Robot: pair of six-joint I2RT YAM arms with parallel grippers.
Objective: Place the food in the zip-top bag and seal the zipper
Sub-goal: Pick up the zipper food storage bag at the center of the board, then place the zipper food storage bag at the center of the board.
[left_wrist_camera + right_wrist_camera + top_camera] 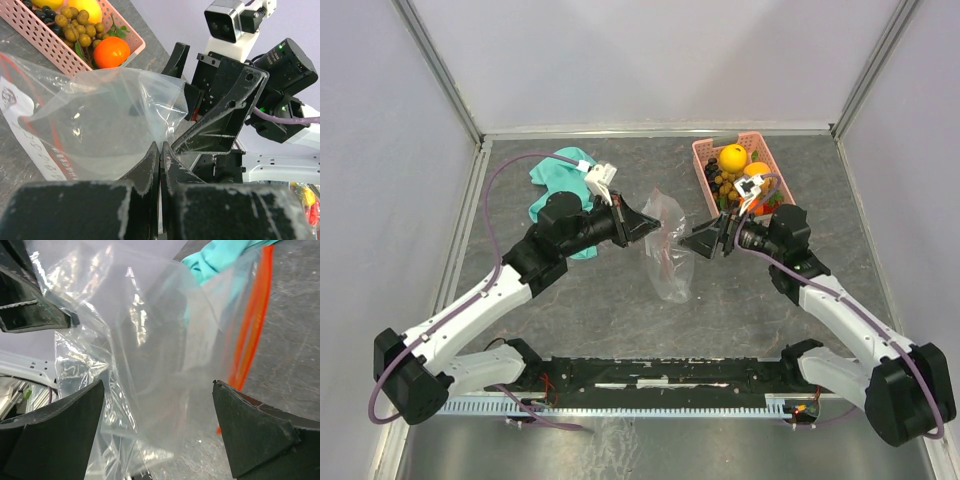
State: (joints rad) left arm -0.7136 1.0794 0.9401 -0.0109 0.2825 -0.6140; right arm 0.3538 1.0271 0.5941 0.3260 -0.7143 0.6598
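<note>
The clear zip-top bag (666, 250) hangs lifted at the table's middle. My left gripper (658, 230) is shut on its left side; the left wrist view shows the jaws pinched on the plastic (115, 120). My right gripper (692, 242) is open right at the bag's right side, its jaws spread around the film (160, 370) without gripping. The red zipper (252, 315) runs down the bag's edge. The food sits in the pink basket (703, 160): a yellow lemon (733, 156), an orange fruit (111, 51), a tan berry cluster (76, 25) and dark grapes (722, 185).
A teal-green cloth (560, 175) lies at the back left, behind my left arm. The pink basket stands at the back right, just behind my right wrist. White walls enclose the table on three sides.
</note>
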